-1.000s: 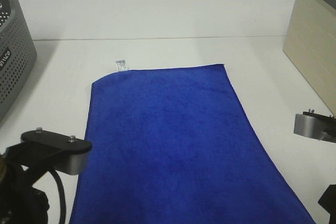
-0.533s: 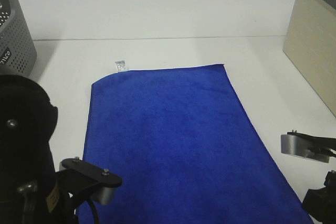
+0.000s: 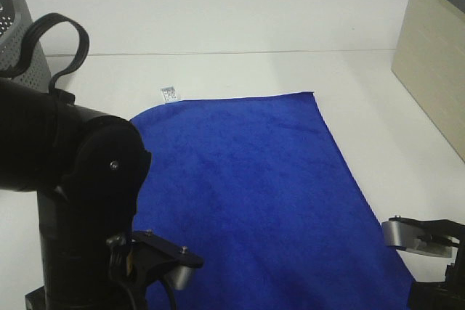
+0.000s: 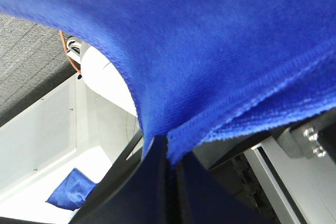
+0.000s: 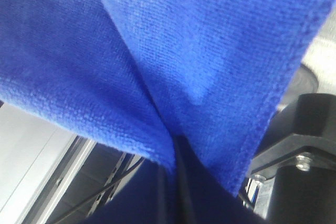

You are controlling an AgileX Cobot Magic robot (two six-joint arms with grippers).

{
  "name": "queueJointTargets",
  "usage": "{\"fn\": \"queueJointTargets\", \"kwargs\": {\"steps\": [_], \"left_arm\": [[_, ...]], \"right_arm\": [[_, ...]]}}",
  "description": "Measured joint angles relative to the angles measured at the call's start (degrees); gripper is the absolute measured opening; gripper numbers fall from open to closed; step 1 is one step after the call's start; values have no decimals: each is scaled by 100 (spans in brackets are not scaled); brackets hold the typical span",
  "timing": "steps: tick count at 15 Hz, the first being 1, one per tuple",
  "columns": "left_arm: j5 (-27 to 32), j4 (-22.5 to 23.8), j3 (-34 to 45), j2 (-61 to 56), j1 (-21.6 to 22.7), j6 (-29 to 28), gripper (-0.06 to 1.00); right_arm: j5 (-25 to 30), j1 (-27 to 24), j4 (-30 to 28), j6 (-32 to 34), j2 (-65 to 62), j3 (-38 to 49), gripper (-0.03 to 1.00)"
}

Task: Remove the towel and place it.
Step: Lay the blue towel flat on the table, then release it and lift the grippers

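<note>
Since the earlier shot the left arm (image 3: 73, 179) has come down. It now blocks the 7 to 9 o'clock side of the high view, and the right arm's end has dropped toward 5 o'clock. The towel's (image 3: 254, 179) far-left corner by the white tag (image 3: 169, 93) was already rounded off.

Both claws are clamped down. The left gripper (image 4: 167, 148) has a bunched blue edge pinched between its closed jaws, and the right gripper (image 5: 173, 142) is squeezing a fold the same way.

Most of the towel is lying flat on the white table (image 3: 218, 27). Its long axis runs roughly 12 to 6 o'clock, leaning toward 5 at the near end.

What matters for the next move is that the whole sheet stretches away from both claws toward 12, with one near corner held by each. Neither arm looks closer, so lowering the towel evenly and letting go seems the safe bet.
</note>
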Motion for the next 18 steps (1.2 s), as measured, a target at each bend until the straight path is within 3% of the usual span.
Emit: {"fn": "queueJointTargets", "kwargs": {"steps": [3,9,12,15,18], "left_arm": [[74,-74,-69,252,315,269,0],[275,-86,-327,561,321,516,0],[390,-52,-710,837,321,539,0],[510,-29,-980,1186,321,539,0],[636,-29,-1157,1197,321,539,12]], "right_arm": [[-69,0,40,11,304,-149,0],[-309,0,63,17,659,-160,3],[-516,-6,6,17,733,-160,14],[-625,-6,0,17,733,-160,33],[-625,-6,46,34,733,-160,47]]}}
